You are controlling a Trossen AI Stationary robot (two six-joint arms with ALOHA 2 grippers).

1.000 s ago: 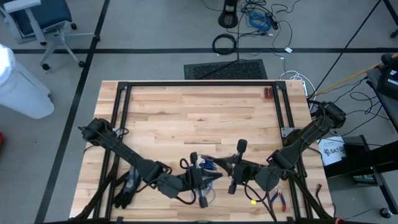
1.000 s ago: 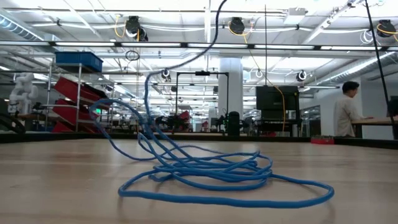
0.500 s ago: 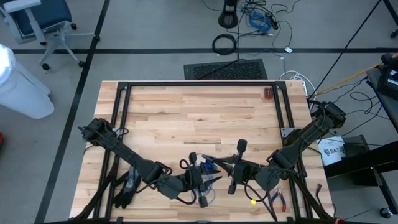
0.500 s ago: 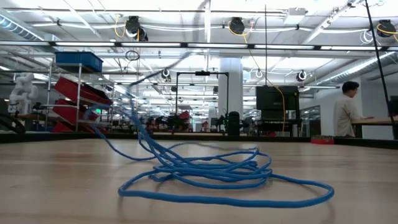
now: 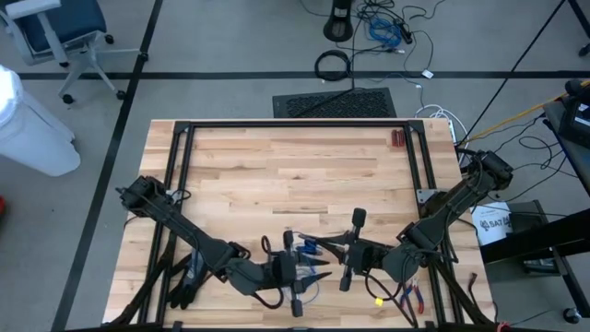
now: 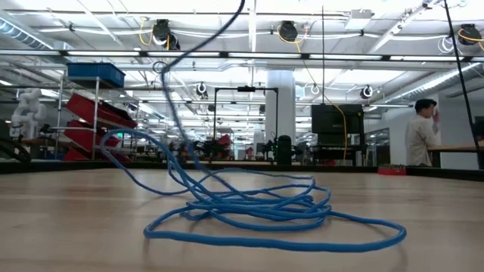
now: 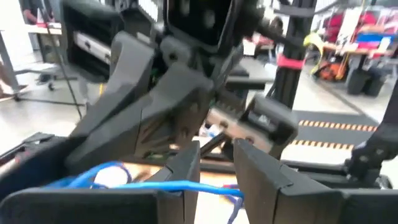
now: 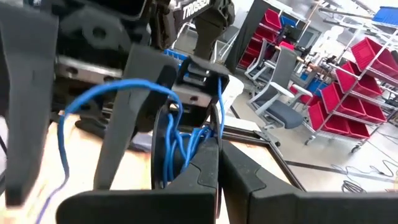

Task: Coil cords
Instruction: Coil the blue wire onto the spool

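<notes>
A bright blue cord (image 6: pixel 257 208) lies looped on a pale, striped wood table (image 5: pixel 295 166). Both robot arms are dark grey to black. Pliers (image 5: pixel 412 295) near the table edge seem red-handled.

From my right wrist I can read white letters, "TROSSEN", on the dark housing of the other arm (image 8: pixel 189 9), partly cut off. On the white label of the box beside the table (image 5: pixel 493 224) I make out only "SAT"; the rest is unreadable.
</notes>
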